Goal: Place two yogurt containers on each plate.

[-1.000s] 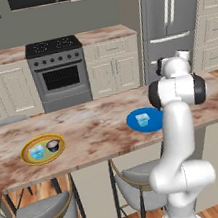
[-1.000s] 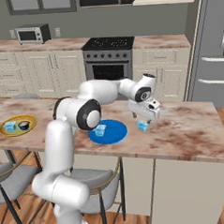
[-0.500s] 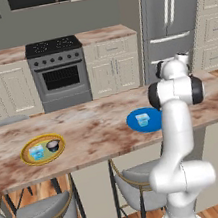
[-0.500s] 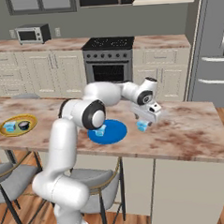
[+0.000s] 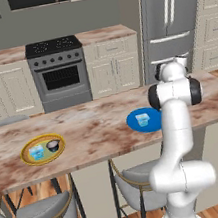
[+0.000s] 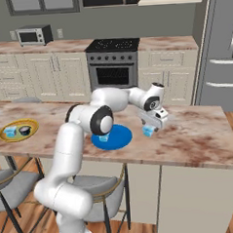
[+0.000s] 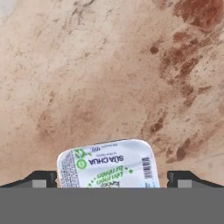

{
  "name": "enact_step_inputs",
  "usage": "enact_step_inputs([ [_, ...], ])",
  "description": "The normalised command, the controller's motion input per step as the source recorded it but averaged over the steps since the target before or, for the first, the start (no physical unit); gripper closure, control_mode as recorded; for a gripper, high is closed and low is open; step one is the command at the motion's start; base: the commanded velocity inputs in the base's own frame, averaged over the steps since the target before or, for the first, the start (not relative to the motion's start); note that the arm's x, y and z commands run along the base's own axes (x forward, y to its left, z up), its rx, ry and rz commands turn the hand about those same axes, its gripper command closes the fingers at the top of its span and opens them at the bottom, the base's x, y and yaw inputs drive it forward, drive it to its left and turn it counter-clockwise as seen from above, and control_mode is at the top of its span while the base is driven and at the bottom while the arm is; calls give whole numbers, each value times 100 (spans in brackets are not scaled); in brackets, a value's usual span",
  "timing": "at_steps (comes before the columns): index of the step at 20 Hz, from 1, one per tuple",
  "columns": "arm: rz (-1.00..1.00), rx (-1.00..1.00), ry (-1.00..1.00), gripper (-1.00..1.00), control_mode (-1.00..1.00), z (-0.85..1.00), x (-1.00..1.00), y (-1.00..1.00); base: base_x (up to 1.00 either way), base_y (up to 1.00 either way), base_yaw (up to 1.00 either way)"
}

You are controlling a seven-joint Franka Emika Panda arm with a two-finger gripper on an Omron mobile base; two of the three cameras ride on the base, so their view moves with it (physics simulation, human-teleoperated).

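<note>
At the bottom of the hand view, the hand [image 7: 112, 179] stands spread wide, its two dark fingertips [image 7: 41, 178] either side of a pale-blue translucent yogurt cup with a printed white foil lid [image 7: 108, 165]. There is a gap on each side, so the cup is not gripped. The lid faces up at the camera, its longer side running left to right across the frame between the fingertips.

In the right base view the same cup [image 6: 148, 131] sits on the marbled brown counter [image 6: 198, 138] under the hand [image 6: 153, 120], just right of the solid bright blue round plate [image 6: 120, 137] at frame centre. That plate carries one pale-blue cup [image 6: 104, 137].

At the lower left of the left base view, the yellow-rimmed plate with a greenish centre [image 5: 27, 150] holds a pale-blue cup [image 5: 36, 152] and a dark round cup with a whitish top [image 5: 53, 145], side by side.
</note>
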Motion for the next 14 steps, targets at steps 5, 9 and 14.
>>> enact_step_inputs([
  [5, 0, 0, 0, -100, -100, -14, 1, -1, 0, 0, 0],
  [9, 0, 0, 0, -100, -100, -11, 0, 0, 0, 0, 0],
  [14, 0, 0, -9, -100, -100, 0, -10, 0, 0, 0, 0],
])
